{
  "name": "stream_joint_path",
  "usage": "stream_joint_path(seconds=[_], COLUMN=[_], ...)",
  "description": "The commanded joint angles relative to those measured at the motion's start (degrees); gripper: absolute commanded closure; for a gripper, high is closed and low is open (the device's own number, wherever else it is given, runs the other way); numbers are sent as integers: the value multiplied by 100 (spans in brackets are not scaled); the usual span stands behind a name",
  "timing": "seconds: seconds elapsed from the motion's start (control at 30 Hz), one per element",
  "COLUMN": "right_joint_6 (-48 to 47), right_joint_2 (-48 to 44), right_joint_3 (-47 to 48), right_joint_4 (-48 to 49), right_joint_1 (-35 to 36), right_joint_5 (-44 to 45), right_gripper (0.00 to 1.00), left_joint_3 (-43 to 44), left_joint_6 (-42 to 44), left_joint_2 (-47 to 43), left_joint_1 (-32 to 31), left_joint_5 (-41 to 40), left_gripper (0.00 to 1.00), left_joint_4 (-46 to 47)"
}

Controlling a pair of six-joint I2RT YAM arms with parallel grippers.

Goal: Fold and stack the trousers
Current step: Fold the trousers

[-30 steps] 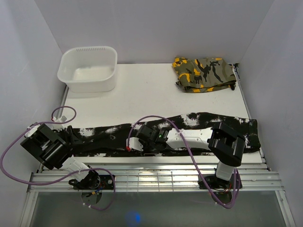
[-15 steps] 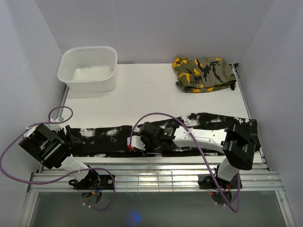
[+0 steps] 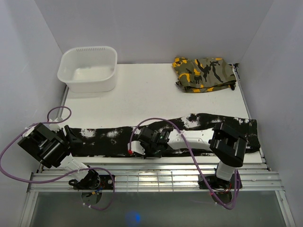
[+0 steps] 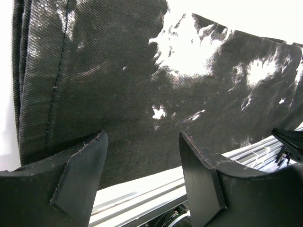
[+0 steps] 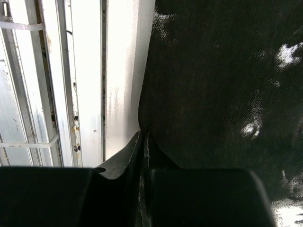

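Okay, trousers (image 3: 109, 139) lie as one long narrow strip along the near edge of the tabletop (image 3: 151, 94), running left to right, right end almost at the tabletop's right edge. The strip looks already halved lengthwise, since the left wrist view shows stacked edges at the left end, so the step is probably the crosswise fold. Left hand (image 4: 142, 142) hovers over the left end, fingers spread wide with nothing between them. Right hand (image 5: 142, 135) is low at the near hem around the strip's middle, fingers pressed together and apparently pinching that hem. How much cloth sits between them I cannot tell. Next move, my read: the left hand stays open by the left end, while the right hand moves up and toward the right. The cloth is limp, so a layer could slip out. The tabletop is plain white and smooth, and a slatted metal rail (image 3: 156, 172) runs just beyond the near hem. A white tub (image 3: 87, 68) is far left and a folded camo garment (image 3: 203, 73) far right, likely the stack spot. White walls close in on the sides and back.
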Motion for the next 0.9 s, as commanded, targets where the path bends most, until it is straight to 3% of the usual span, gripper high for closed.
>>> stream_joint_path(seconds=[0.0,0.07,0.17,0.23,0.3,0.37,0.47,0.57,0.6,0.7,0.77,0.87], right_joint_6=[109,127,162,197,284,337,346,40,-179,-488,-848,-1130], right_joint_2=[523,681,805,744,472,26,-670,-1162,-1260,-1646,-1980,-2297], right_joint_3=[56,266,557,855,1101,1260,1410,1332,1253,639,-9,-557], right_joint_4=[-51,-42,-69,-183,-357,-569,-947,-1517,-1667,-2046,-2073,-2090], right_joint_1=[20,20,11,-85,-373,-699,-1551,-2325,-2570,-2861,-2933,-3231], right_joint_5=[386,509,571,413,99,-323,-1159,-1477,-1381,-1092,-776,-274], right_gripper=[92,81,55,31,21,1,8,1,13,38,46,54], left_joint_3=[-20,94,515,988,1315,1744,1923,1722,1642,1248,1001,509], left_joint_6=[366,357,121,6,14,320,664,762,727,508,-54,-521], left_joint_2=[57,21,38,30,-14,-172,-620,-1154,-1288,-1657,-1693,-1483], left_joint_1=[68,85,138,155,138,77,-239,-887,-1073,-1776,-2302,-2490], left_joint_5=[-875,-1033,-1235,-1262,-1010,-649,10,363,486,899,629,268], left_gripper=[25,25,27,27,27,27,25,25,24,24,26,29], left_joint_4=[688,732,837,777,610,119,-392,-542,-560,-402,62,599])
